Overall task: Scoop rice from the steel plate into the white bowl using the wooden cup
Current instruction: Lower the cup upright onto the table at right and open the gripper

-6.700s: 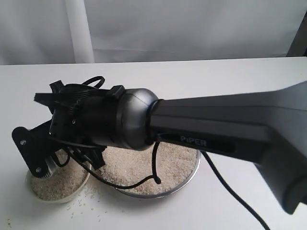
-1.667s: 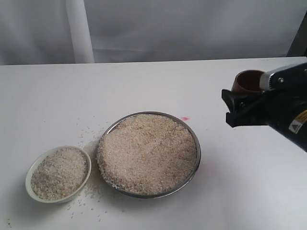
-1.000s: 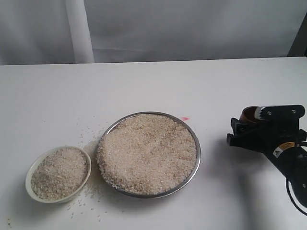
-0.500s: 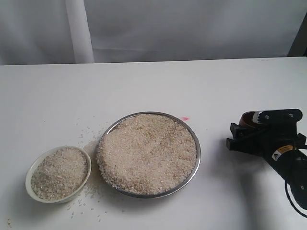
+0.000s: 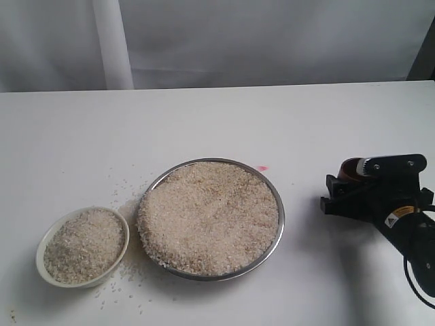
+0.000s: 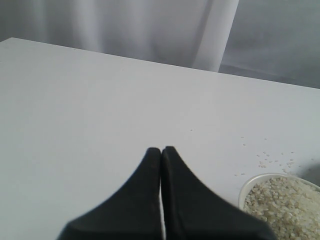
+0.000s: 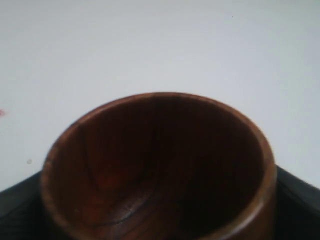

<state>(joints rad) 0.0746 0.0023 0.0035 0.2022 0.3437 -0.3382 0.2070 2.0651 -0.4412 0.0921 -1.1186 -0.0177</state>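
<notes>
R gripper [image 5: 342, 194] grips empty wooden cup [image 7: 160, 165] near steel plate [image 5: 281, 219]; L gripper [image 6: 161, 153] jaws closed, empty.
Risk: white bowl [image 5: 45, 270] heaped w/ rice [image 5: 85, 244]; next pour may overflow.

We read this as a robotics lab or test bench, not a home kitchen. A plain white surface [image 5: 204, 115] stands before a pale curtain [image 5: 272, 41] hung in folds, and a black robot arm [image 5: 414, 238] with a yellow warning label and a trailing cable reaches over it, jaws around a wooden cup [image 7: 160, 170]. The props are simply staged: a steel plate [image 5: 267, 255] heaped with rice [image 5: 207, 217], a white bowl [image 5: 42, 261] beside it.
</notes>
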